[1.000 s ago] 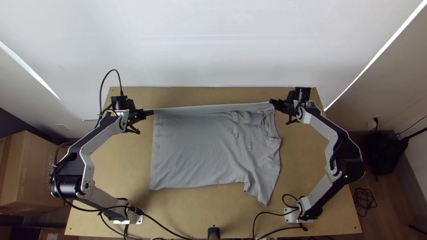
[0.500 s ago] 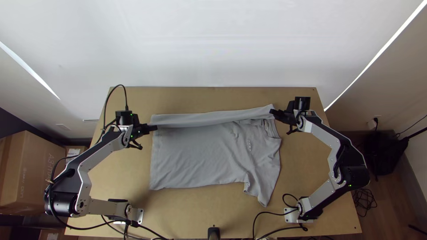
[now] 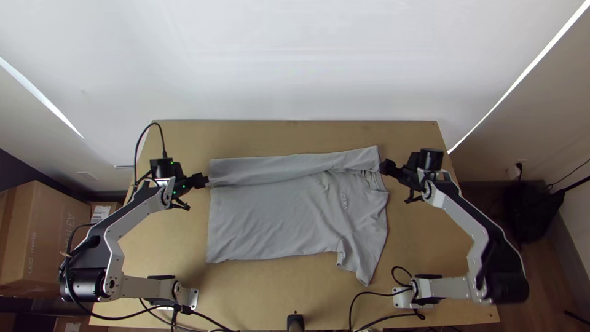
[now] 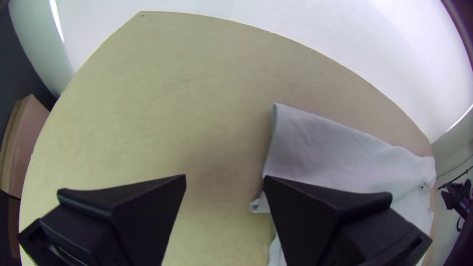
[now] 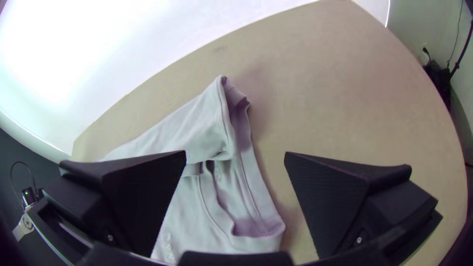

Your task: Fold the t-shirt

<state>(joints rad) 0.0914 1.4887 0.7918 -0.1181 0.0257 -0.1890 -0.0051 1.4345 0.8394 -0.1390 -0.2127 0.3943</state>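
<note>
Your left gripper [image 3: 204, 180] and right gripper [image 3: 385, 166] are both gaping, nothing pinched; t-shirt [image 3: 270, 218] lies between them, long axis basically claw to claw.

From above, I saw a white wall [image 3: 295, 55] across the top of the frame, a cardboard box [image 3: 46, 233] at lower left, and a black bag [image 3: 530, 215] toward the right edge.

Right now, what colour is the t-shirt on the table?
Plain grey, with small lighter print on it; the top view shows the t-shirt best.
</note>
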